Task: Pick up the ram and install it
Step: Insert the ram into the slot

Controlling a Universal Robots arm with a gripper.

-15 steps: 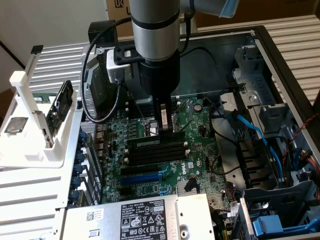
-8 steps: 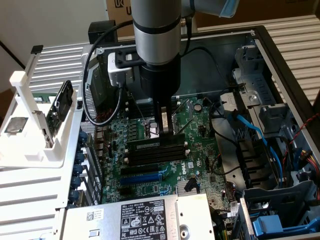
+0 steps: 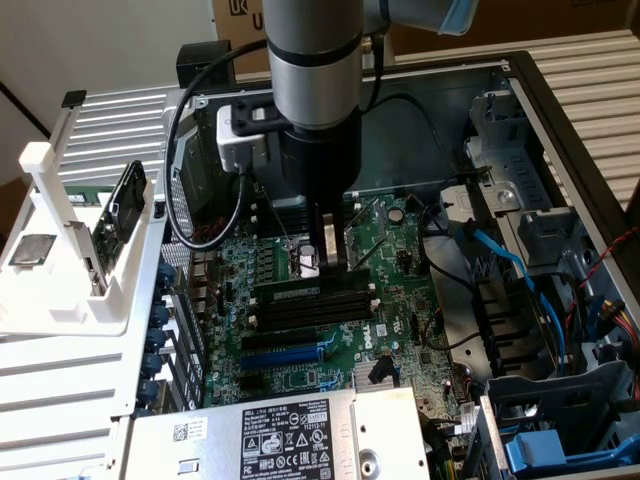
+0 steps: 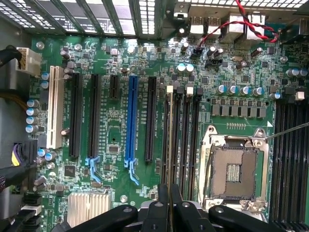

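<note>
The open computer case (image 3: 560, 150) holds the motherboard (image 3: 330, 330); the gripper (image 3: 334, 262), fingers apart, stands over the ram (image 3: 300, 291) lying in its slot; light, stiff, fragile; grip its long edges.

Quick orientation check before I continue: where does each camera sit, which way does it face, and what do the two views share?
Exterior view: off the arm, above the open PC case, looking down at the motherboard; the arm and end effector over the memory slots show.
Wrist view: on the wrist, facing straight down at the board; only the end effector shows.
Shared: motherboard, memory slots, empty processor socket, end effector.
</note>
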